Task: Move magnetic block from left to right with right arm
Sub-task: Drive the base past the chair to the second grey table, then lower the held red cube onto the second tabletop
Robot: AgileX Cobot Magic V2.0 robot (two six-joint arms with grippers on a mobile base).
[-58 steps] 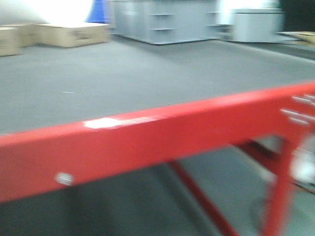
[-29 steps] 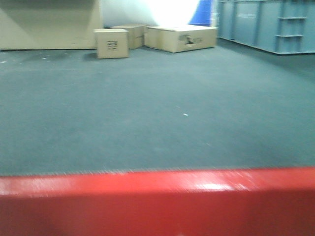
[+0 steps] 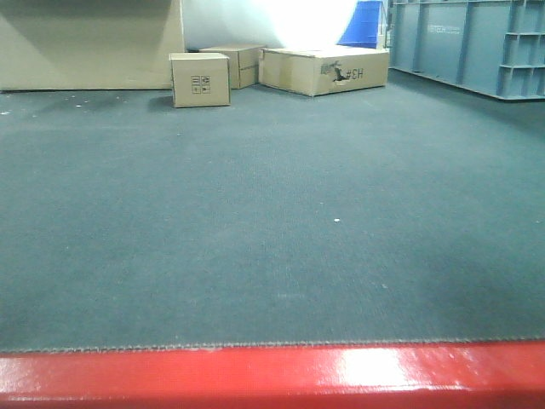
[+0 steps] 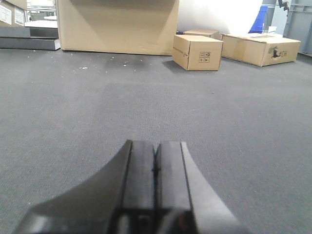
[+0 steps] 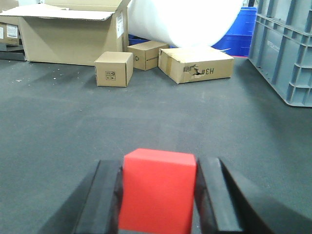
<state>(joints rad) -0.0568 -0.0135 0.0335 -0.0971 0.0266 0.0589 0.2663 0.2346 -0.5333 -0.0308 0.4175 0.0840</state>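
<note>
Sitting clamped within right tool (image 5: pixel 159 170); magnetic block (image 5: pixel 157 197)

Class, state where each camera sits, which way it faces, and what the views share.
Front: low behind the red bar, facing across grey carpet; no robot parts show.
Left wrist: behind the shut left gripper, facing forward.
Right wrist: behind the right gripper clamping the red block.
Shared: all see the small box.
</note>
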